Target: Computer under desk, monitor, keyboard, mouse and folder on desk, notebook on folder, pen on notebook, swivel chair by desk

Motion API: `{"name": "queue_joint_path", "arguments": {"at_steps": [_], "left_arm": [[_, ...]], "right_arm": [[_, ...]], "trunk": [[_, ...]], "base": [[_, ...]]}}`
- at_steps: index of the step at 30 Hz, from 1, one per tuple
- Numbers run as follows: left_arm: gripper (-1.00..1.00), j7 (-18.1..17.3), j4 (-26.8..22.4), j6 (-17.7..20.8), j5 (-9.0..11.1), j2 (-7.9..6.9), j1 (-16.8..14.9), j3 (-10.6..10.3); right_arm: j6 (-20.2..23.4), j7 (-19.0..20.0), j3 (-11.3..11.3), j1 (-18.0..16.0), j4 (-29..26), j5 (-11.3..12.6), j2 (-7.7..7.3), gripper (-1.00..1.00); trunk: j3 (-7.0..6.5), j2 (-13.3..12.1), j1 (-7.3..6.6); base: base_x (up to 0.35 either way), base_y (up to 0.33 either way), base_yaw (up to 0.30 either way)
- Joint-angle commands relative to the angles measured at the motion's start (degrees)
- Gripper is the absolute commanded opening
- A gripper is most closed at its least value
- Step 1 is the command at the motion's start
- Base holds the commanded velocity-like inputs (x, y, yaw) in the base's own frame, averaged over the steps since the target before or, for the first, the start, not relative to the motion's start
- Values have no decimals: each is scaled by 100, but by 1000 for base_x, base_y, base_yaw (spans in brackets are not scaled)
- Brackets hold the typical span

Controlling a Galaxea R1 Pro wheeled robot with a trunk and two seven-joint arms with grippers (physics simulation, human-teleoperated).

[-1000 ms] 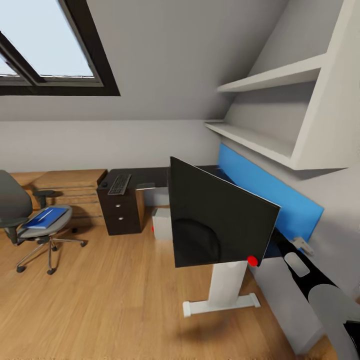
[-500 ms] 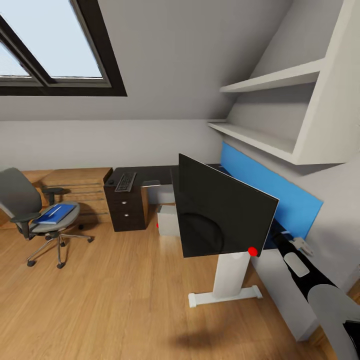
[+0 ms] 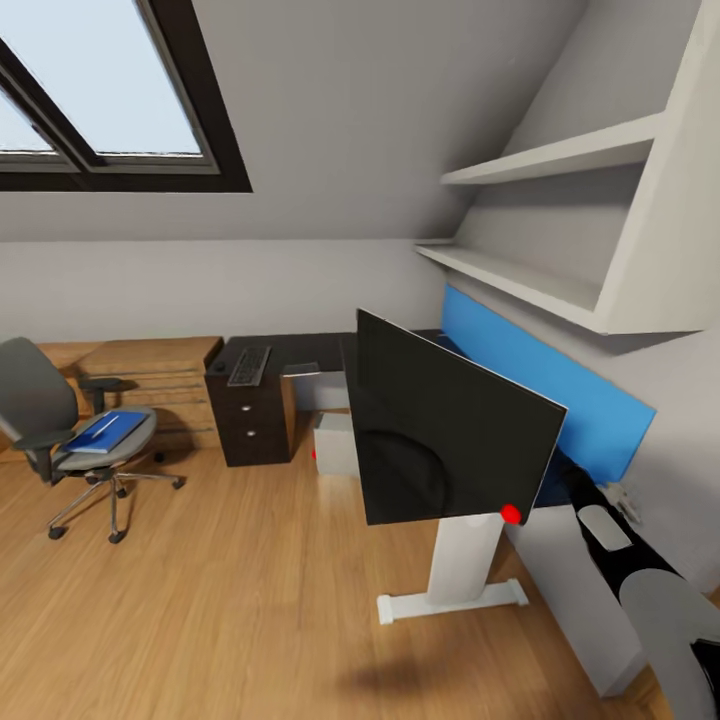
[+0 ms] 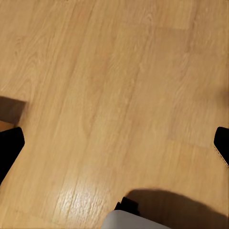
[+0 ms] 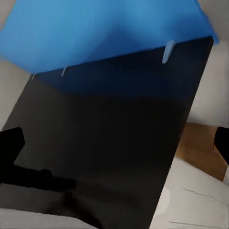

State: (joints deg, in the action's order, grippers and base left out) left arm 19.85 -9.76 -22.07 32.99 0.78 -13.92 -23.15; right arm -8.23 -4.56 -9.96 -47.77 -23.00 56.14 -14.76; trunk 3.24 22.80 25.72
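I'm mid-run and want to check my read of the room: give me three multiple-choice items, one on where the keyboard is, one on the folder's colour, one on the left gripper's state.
1. The keyboard lies on:
A. the drawer cabinet
B. the swivel chair
C. the floor

2. The folder on the chair seat is:
A. red
B. blue
C. green

3. The left gripper is:
A. shut on the folder
B. shut on nothing
C. open

Key: 1 A, it rests on the black cabinet top; 2 B, bright blue on the grey seat; 3 C, fingertips stand far apart over bare floor.
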Motion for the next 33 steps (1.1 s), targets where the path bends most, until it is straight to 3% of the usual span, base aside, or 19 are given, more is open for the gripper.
{"name": "queue_joint_path", "arguments": {"at_steps": [1,9,19,25,30,33], "left_arm": [[100,36,1,-12,31,1,-5,-49],[100,36,1,-8,32,1,-5,-49],[100,36,1,-7,32,1,-5,-49],[100,36,1,-7,32,1,-5,-49],[100,36,1,-7,32,-1,-5,-49],[100,36,1,-7,32,1,-5,-49]], "right_arm": [[-9,-17,-111,-4,-4,281,-1,100],[244,-5,-165,-4,-8,940,-3,100],[1820,62,-178,-4,-49,1814,-92,100],[2152,72,-169,-4,-71,1875,-113,100],[2202,83,-155,-4,-73,1881,-104,100],[2192,280,-149,-4,-74,1869,-95,100]], "trunk": [[13,12,6],[13,12,6],[13,12,6],[13,12,6],[13,12,6],[13,12,6]], "base": [[122,0,0],[37,0,0],[3,0,0],[0,0,0],[0,0,0],[0,0,0]]}}
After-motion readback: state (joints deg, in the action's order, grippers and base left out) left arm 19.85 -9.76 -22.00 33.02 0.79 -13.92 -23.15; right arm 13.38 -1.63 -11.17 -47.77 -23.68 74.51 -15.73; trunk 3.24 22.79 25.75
